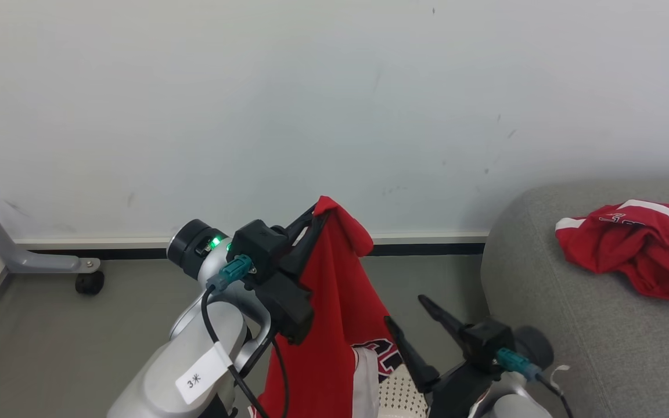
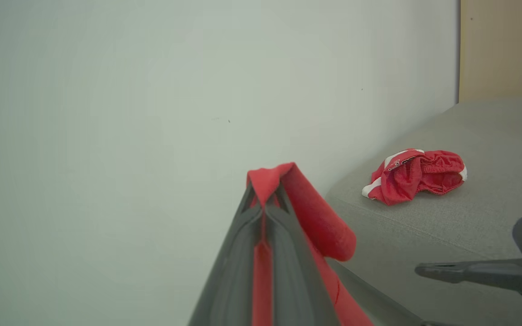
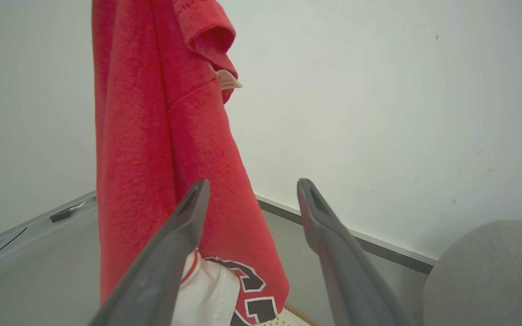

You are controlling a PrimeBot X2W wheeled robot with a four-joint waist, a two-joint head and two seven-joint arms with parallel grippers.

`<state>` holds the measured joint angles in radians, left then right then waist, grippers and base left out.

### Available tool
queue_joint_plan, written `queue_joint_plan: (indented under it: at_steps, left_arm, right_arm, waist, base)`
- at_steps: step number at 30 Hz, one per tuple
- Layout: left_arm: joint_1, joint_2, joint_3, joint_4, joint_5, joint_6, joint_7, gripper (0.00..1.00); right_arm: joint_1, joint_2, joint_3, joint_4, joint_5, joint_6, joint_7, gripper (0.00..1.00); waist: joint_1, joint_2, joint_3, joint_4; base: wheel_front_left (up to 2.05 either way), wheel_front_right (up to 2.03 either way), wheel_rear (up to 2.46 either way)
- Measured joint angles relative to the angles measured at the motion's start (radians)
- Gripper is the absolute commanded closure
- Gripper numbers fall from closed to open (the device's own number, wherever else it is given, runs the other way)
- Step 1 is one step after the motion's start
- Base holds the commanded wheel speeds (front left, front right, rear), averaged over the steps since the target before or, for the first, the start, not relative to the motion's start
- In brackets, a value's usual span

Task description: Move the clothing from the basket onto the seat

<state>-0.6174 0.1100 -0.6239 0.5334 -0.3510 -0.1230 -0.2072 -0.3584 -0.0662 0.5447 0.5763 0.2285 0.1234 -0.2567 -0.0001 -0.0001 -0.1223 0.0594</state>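
While the left hand (image 1: 316, 216) is clenched on a red garment (image 1: 334, 325) that hangs above the basket (image 1: 395, 397), the right hand (image 1: 405, 310) stands released just beside it; a second red garment (image 1: 630, 247) lies crumpled on the grey seat (image 1: 572, 337).

- I get just a perforated corner of the basket (image 1: 396, 396), beneath the hanging garment (image 1: 337, 316); the frame's bottom edge cuts it.
- Right of the hanging garment, the crumpled garment (image 1: 630, 249) has lettering too small to read.
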Motion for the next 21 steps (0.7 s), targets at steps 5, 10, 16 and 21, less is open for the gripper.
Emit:
queue_joint_plan:
  at_steps: [5,10,16,21]
  left_arm:
    - [0.0,-0.003,-0.011,-0.019,0.0,0.0,0.026,1.0]
    - [-0.001,-0.011,-0.024,-0.033,0.0,0.0,0.052,1.0]
    - [-0.012,-0.021,-0.039,-0.057,0.0,0.0,0.08,1.0]
    - [-0.029,-0.032,-0.059,-0.074,-0.003,0.0,0.102,1.0]
  right_arm:
    - [-0.001,0.004,0.067,0.016,0.006,0.0,0.0,0.0]
    - [-0.01,0.005,0.162,0.02,0.032,0.0,0.0,0.0]
    - [-0.051,0.005,0.227,0.052,0.06,0.0,0.0,0.0]
    - [-0.089,0.005,0.252,0.093,0.088,0.0,0.0,0.0]
  waist:
    - [0.0001,0.0002,-0.002,0.005]
    - [0.0001,0.0002,0.002,0.009]
    - [0.0001,0.0002,0.008,0.015]
    - [0.0001,0.0001,0.014,0.024]
  base:
    - [0.0,0.0,0.0]
    - [0.0,0.0,0.0]
    - [0.0,0.0,0.0]
    - [0.0,0.0,0.0]
